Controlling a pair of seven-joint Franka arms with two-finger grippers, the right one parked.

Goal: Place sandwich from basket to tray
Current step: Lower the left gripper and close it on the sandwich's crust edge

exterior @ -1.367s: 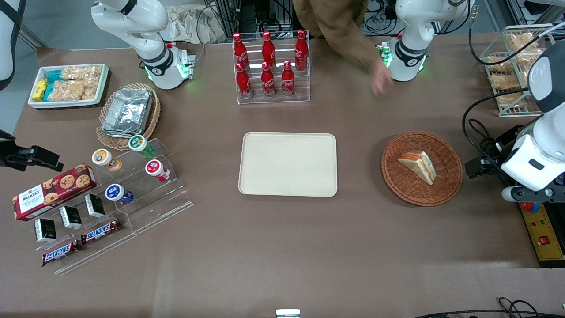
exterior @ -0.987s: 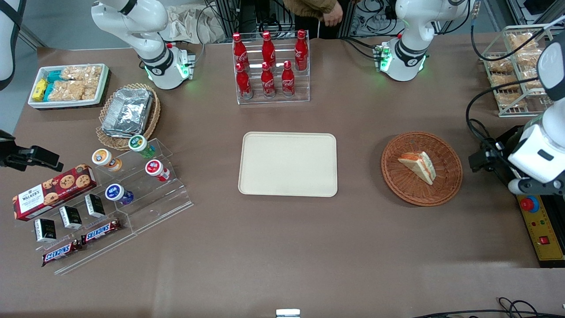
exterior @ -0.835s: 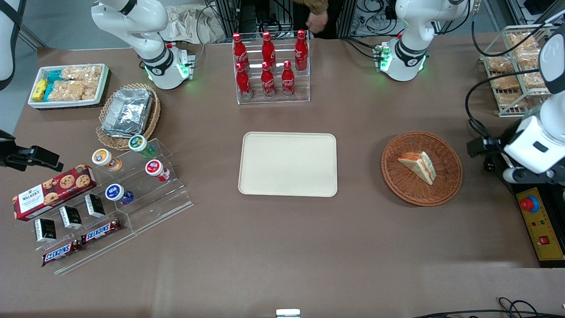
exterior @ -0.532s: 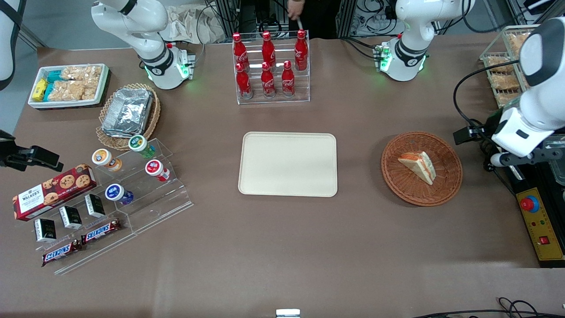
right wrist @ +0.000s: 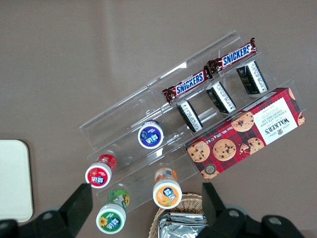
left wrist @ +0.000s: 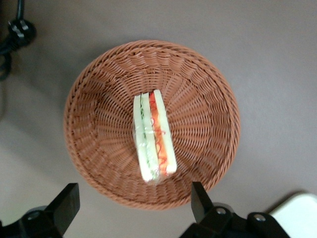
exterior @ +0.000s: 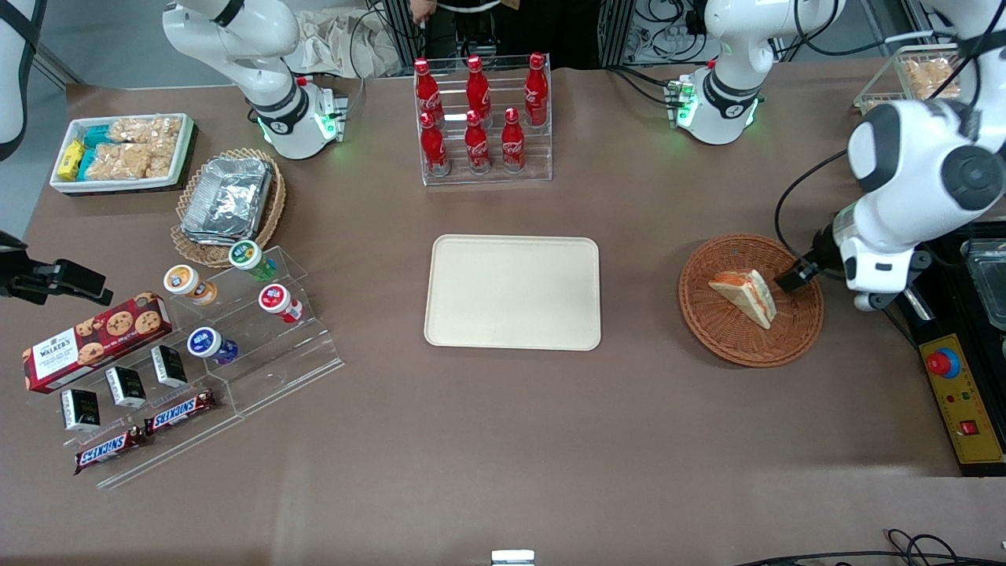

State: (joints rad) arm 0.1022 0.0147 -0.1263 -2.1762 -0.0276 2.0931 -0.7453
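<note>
Pincer (left wrist: 133, 210) is hanging wide open, empty, above basket (left wrist: 198, 99) w/ sandwich (left wrist: 153, 136) inside. Risk: fingers squashing soft bread, or wedge slipping en route to tray (exterior: 512, 292).

White left arm bent low over the bench's working-arm end, black two-finger gripper (left wrist: 133, 210) pointing downward, jaws spread wide, empty
</note>
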